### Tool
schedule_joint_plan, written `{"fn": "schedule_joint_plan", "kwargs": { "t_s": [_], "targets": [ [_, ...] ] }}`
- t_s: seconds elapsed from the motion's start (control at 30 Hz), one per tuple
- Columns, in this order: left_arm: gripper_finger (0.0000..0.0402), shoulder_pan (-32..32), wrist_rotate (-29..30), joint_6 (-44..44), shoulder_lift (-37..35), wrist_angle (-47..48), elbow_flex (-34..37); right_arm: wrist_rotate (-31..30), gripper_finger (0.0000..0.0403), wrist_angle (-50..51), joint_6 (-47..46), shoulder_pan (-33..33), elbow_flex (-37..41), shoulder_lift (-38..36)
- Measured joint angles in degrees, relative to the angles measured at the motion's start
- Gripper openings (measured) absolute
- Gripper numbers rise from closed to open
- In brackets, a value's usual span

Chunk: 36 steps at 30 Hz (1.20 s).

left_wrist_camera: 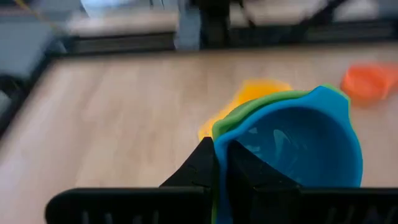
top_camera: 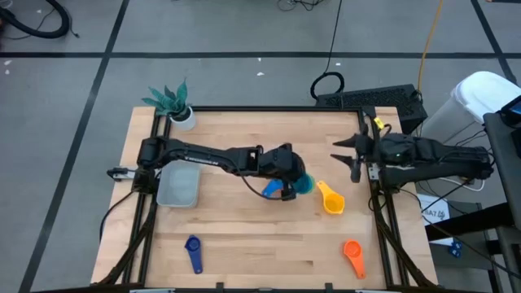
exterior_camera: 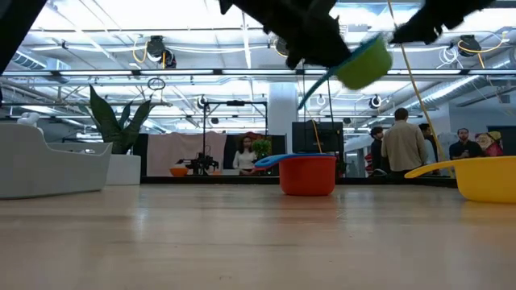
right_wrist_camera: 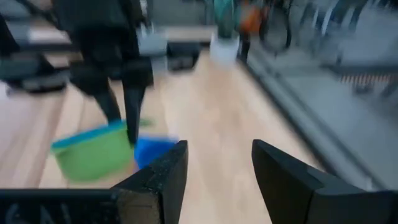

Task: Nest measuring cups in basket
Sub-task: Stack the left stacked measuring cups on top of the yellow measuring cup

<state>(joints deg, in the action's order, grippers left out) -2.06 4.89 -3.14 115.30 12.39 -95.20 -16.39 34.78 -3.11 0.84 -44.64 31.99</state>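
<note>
left pincer [top_camera: 286, 185] clamping nested cups [top_camera: 303, 184], aloft

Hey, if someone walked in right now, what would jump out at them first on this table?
The left hand near mid-table, shut on a light blue cup nested in a green cup, lifted off the wood. Beside it lies a yellow cup, with an orange cup and dark blue cup along the near edge.

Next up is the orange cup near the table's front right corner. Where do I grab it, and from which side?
Grip the orange cup by its flat handle, coming straight down from above. In the high view it lies flat with the bowl farther back and the handle pointing toward the front edge, apart from the other cups, so the handle looks free on both sides.
</note>
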Motion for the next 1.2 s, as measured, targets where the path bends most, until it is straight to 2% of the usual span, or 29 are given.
{"fn": "schedule_joint_plan", "kwargs": {
  "t_s": [0.07,0.17,0.37,0.57,0.97,1.2],
  "targets": [
    [0.0018,-0.4,0.0,-0.9,1.0,0.2,0.2,0.6,0.0171,6.9,-4.9,0.0,0.0,1.0],
    [0.0018,-1.0,0.7,-1.7,1.3,0.4,0.1,5.2,0.0171,14.8,-12.7,0.0,0.9,2.7],
    [0.0018,-1.5,1.2,-2.4,1.3,-1.1,0.1,15.0,0.0171,17.2,-23.9,0.9,6.9,5.3],
    [0.0018,-2.2,1.5,-2.6,0.8,-1.0,0.1,15.3,0.0171,21.8,-31.7,3.1,12.5,6.8],
    [0.0018,-2.6,2.7,-2.7,0.9,-1.1,0.1,19.6,0.0171,12.7,-43.0,9.1,23.7,7.5],
    [0.0018,-2.5,2.8,-2.7,0.9,-1.0,0.1,18.0,0.0171,2.0,-43.7,10.5,26.9,7.6]
  ]
}}
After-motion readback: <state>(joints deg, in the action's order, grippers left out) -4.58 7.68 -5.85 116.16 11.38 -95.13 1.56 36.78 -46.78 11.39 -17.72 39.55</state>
